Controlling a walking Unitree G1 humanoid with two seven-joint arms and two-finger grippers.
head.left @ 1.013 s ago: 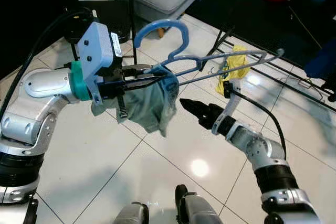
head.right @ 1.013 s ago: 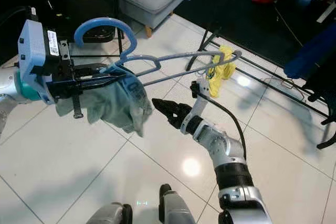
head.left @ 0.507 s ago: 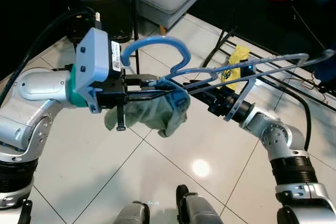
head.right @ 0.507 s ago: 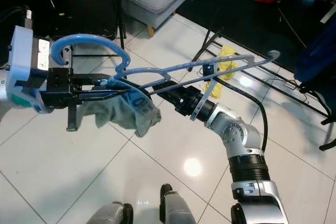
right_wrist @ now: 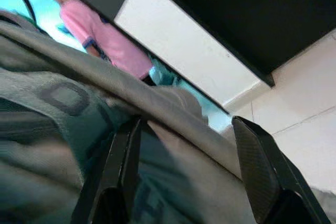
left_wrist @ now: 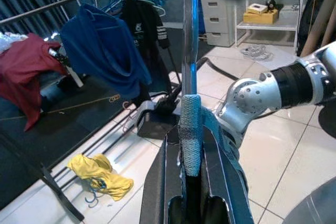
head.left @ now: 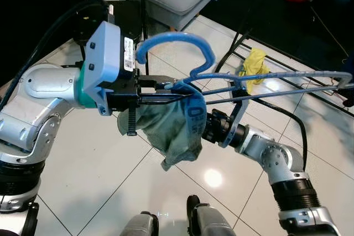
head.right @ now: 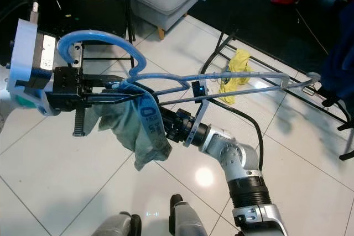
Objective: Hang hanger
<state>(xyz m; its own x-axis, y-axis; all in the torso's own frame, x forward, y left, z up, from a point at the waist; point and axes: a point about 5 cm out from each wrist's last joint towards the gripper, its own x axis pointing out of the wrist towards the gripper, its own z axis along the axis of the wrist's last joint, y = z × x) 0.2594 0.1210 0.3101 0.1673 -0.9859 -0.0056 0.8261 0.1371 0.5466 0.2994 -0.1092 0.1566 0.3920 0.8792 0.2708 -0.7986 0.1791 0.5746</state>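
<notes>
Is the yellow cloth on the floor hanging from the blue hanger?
No, the yellow cloth lies on the floor by a rack base, apart from the blue hanger.

Blue "0" printed on grey-green garment [head.left: 194,115].

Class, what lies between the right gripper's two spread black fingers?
Grey-green garment cloth, seen in the right wrist view, between the open right gripper fingers.

A glossy blue hanger [head.left: 260,78], seemingly plastic, carries soft matt grey-green cloth [head.left: 177,128] above shiny floor tiles [head.left: 99,175].
</notes>
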